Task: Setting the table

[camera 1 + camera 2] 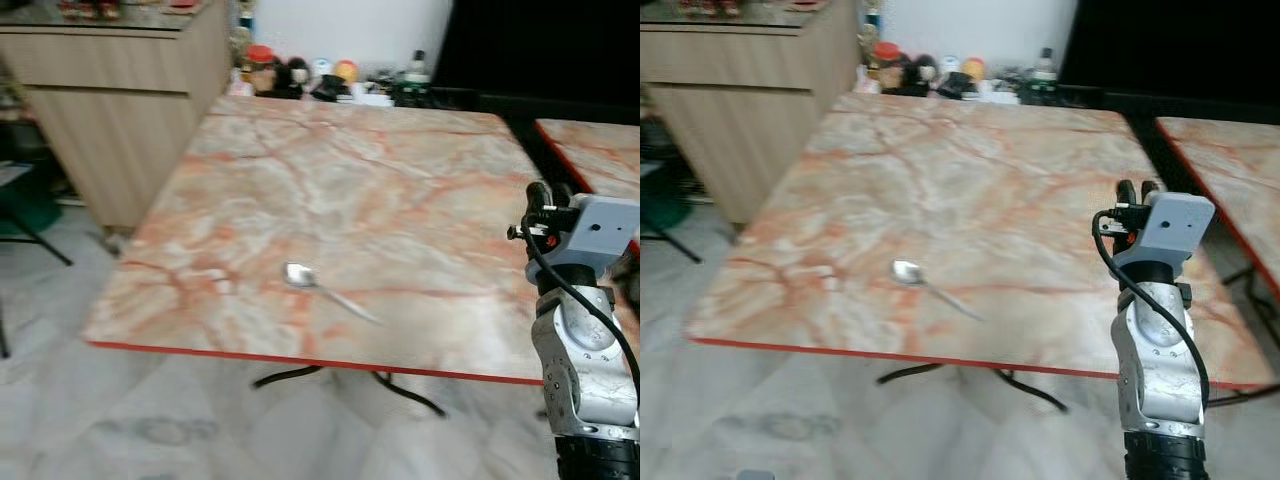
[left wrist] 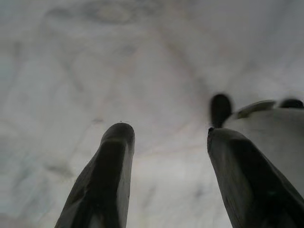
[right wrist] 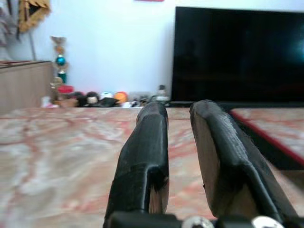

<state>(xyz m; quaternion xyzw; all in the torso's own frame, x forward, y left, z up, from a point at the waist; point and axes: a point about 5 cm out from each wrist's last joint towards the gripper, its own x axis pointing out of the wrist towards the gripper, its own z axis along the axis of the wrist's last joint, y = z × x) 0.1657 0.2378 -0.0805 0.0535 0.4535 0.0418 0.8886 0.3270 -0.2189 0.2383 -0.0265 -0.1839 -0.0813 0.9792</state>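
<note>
Left eye view: your right gripper is raised at the desk's near right edge, arm upright, fingertips pointing toward the far end of the top. In the right wrist view its two black fingers stand slightly apart with a narrow gap between them, and nothing is held. Your left gripper hangs over the pale floor, fingers spread wide, empty.

Progress, as a judgement: early. One spoon lies alone on the marble-patterned desk, close to the near edge and somewhat left of centre, bowl toward the left, handle running right and toward you. No plate, cup or other cutlery is on the top. So you have at most one item laid; the rest of the setting is yet to come.

Spoon to right gripper: well apart, the spoon to the gripper's left and lower, resting flat while the gripper stands above the desk surface.

Further off, small jars and figurines crowd the far edge, by a wooden cabinet.
</note>
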